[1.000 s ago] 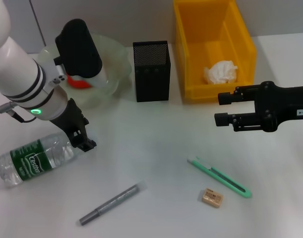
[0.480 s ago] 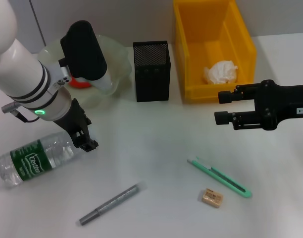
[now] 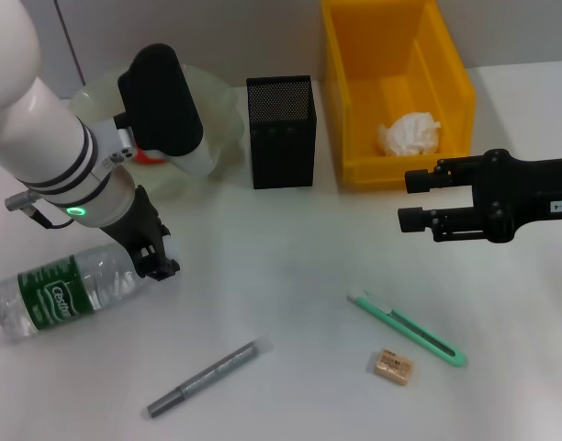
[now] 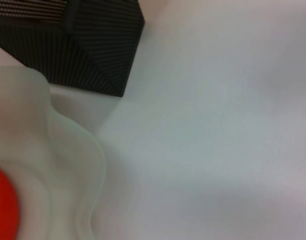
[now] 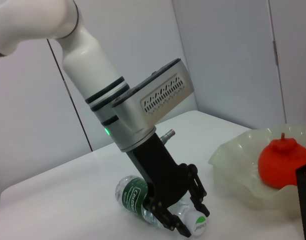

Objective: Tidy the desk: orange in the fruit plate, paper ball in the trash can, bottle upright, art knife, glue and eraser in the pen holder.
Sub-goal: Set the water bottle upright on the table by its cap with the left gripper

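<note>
Nearest, bottom edge: the glue (image 3: 204, 378) lies at lower left of centre on the desk (image 3: 281, 276); the eraser (image 3: 392, 366) and the knife (image 3: 408, 328) lie at lower right, close together but apart. None has moved in the last second.
Bottle (image 3: 65, 290): on its side at the left edge, cap end toward the middle. It has slid a little to the left and turned slightly over the last second.
Left gripper (image 3: 157, 265): down at the bottle's cap end; in the right wrist view its fingers (image 5: 198, 195) straddle the neck with the jaws spread, not yet clenched on anything. The arm above has shifted slightly rightward over the plate.
Meaning: judging by the shift, the gripper has nudged the bottle while settling in; standing it up looks like the step in hand, with a firm grasp still to come.
Right gripper (image 3: 411, 200): hovering at middle right, jaws parted and empty, unmoved.
Pen holder (image 3: 281, 131): upper centre; nothing shows above its rim.
Plate (image 3: 221, 110): upper left, with the orange (image 5: 281, 161) already in it.
Trash can (image 3: 396, 87): top right, paper ball (image 3: 409, 133) inside.
</note>
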